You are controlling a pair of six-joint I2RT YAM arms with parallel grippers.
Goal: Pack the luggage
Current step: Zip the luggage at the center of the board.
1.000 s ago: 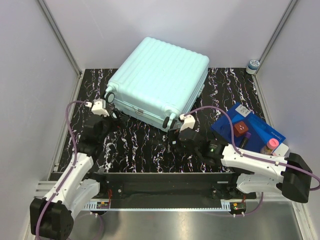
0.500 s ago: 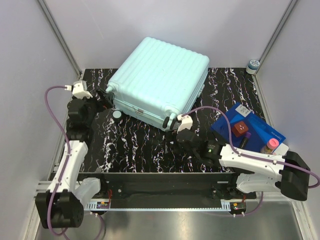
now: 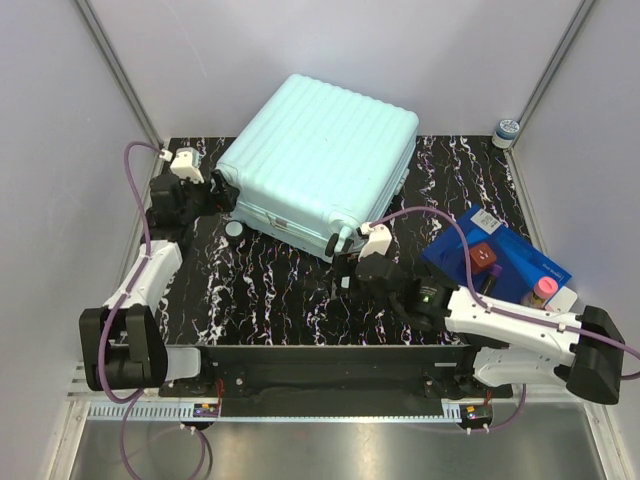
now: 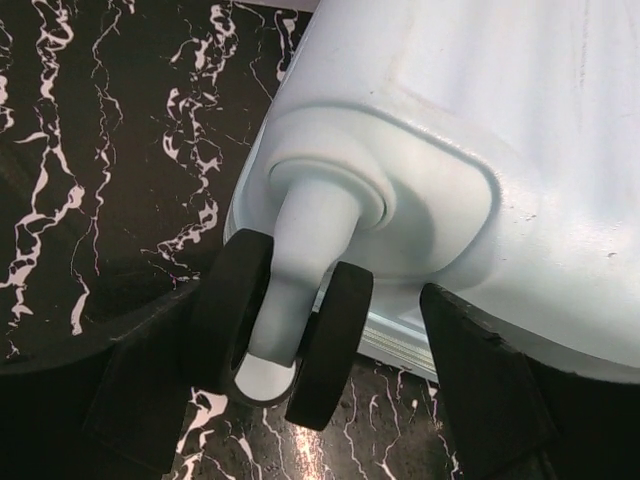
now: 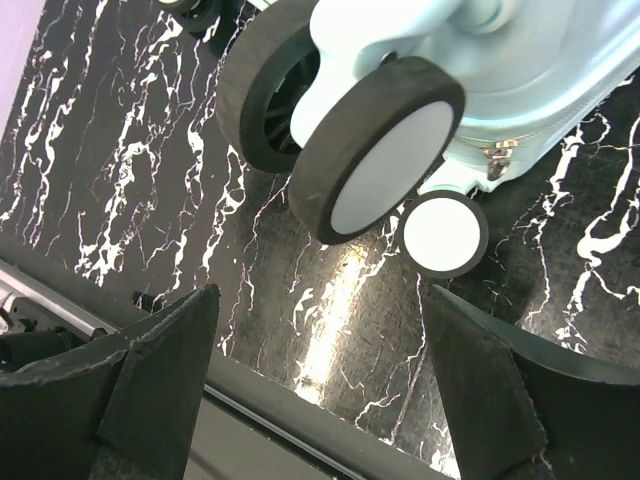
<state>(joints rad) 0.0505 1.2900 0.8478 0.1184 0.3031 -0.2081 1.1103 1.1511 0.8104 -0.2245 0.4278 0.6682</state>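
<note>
one shut luggage (image 3: 320, 160), left claw (image 3: 208, 193) and right claw (image 3: 347, 268) both released, one blue box (image 3: 520, 255)

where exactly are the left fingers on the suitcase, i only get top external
observer: the left wrist view shows the left fingers spread wide either side of a twin wheel at a corner of the luggage. One finger stands clear of the wheel, and I can't tell whether the other touches it.
operator: and the right ones
observer: the right fingers are open just below the other near wheel and hold nothing.
operator: zip closed down there
observer: a metal zip pull hangs on the seam beside that wheel, and the seam looks shut there.
</note>
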